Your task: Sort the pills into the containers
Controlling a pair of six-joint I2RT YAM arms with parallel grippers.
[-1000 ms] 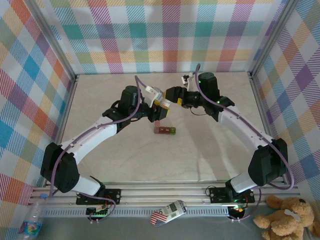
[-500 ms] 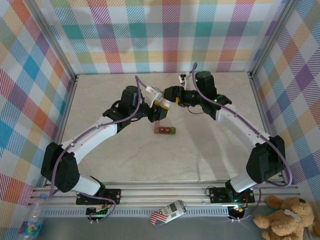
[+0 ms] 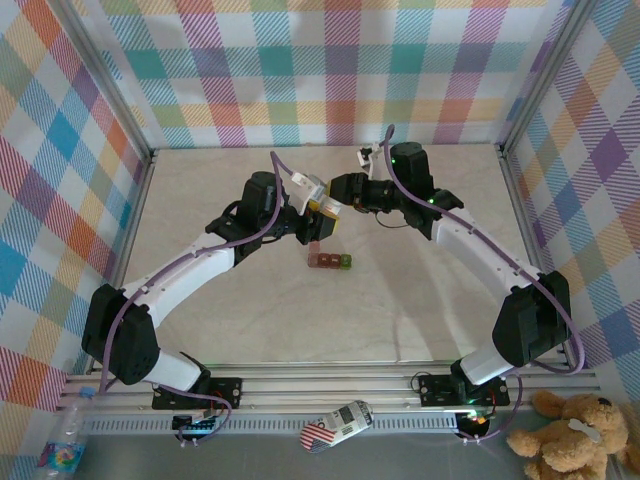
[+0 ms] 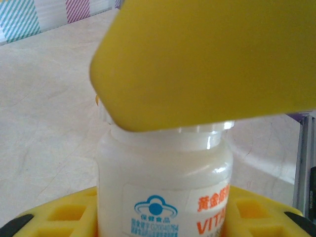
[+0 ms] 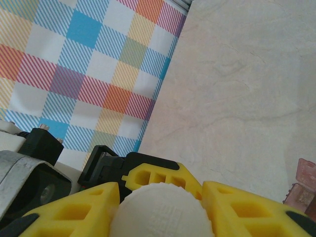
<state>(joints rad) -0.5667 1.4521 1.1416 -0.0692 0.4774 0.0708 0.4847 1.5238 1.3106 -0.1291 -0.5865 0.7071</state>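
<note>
Above the table's middle, my left gripper (image 3: 312, 212) is shut on the body of a small white pill bottle (image 4: 163, 187), its yellow fingers (image 4: 54, 217) on both sides of the label. My right gripper (image 3: 336, 203) meets it from the right and is shut on the bottle's ribbed white cap (image 5: 160, 212), with a yellow finger (image 5: 247, 207) on each side. The containers (image 3: 330, 261), a short row of dark red boxes with a green one at its right end, sit on the table just in front of both grippers, and their red edge (image 5: 303, 185) shows in the right wrist view. The pills are hidden.
Plaid walls and aluminium posts (image 3: 135, 190) close in the beige table on three sides. Outside the front rail lie a teddy bear (image 3: 570, 435), a plastic water bottle (image 3: 65, 440) and a small striped item (image 3: 335, 425).
My right gripper moved slightly left onto the bottle's cap and its jaws closed on it. The left arm and the bottle stayed put.
</note>
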